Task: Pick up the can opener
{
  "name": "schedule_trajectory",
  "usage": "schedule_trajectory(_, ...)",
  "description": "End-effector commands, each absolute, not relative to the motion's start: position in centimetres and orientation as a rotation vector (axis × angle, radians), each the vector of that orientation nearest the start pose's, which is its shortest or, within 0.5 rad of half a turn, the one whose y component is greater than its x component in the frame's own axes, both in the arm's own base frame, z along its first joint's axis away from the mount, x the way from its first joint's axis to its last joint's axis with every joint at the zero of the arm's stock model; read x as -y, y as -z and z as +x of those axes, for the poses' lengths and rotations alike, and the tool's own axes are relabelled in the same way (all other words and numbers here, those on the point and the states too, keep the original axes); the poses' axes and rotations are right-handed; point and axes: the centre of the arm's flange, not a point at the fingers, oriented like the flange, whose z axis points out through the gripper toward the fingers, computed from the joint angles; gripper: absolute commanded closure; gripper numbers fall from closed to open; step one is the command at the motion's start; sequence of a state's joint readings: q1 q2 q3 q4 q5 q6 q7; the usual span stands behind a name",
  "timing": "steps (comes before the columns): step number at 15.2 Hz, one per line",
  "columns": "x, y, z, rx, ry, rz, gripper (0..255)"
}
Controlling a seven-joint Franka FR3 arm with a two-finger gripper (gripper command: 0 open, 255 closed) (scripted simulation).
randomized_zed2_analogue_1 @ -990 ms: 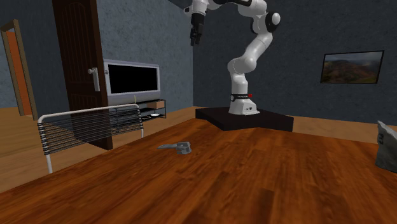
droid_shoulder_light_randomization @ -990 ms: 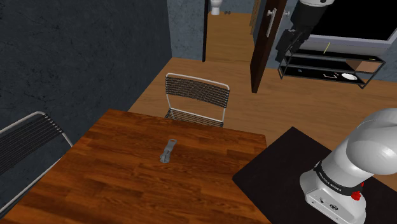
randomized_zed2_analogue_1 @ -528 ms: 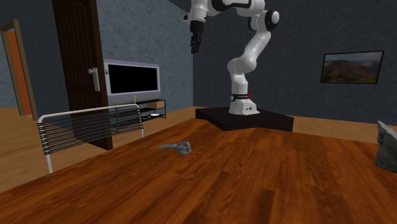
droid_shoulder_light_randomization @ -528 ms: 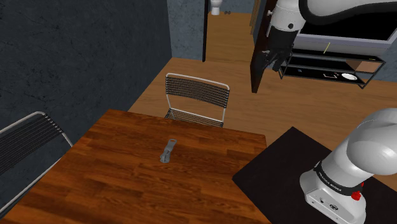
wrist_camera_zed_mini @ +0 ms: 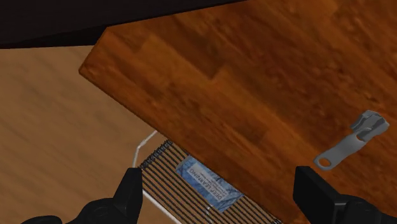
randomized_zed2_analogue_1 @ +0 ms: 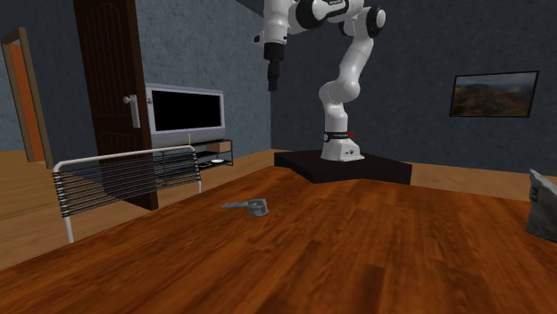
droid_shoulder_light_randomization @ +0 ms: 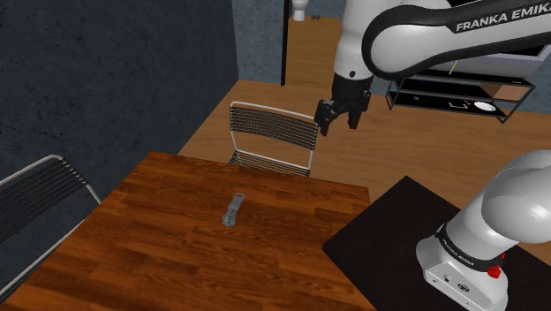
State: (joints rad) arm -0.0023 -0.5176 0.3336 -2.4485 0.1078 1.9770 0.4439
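One desk (droid_shoulder_light_randomization: 177,256): brown wood, large and flat.
Chair (droid_shoulder_light_randomization: 272,132): wire-backed, set against one desk edge.
End effector (droid_shoulder_light_randomization: 339,125): fingers spread, empty, high over the chair.
Can opener (droid_shoulder_light_randomization: 232,210): grey, lying flat mid-desk; likely light, stiff, slippery; best pinched across its slim handle.

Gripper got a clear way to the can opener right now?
Likely yes: the gripper hangs open above the chair by the table edge; the can opener lies alone on the table, nothing between.
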Motion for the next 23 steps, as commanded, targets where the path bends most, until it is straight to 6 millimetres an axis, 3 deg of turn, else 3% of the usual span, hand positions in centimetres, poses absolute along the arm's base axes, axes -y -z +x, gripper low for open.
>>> schedule_trajectory(1,-16.2,-45.4,38.4,-0.356,0.059,-3.165,0)
schedule_trajectory(23,-33.6,-25.9,50.6,-0.830,-0.098,-3.024,0)
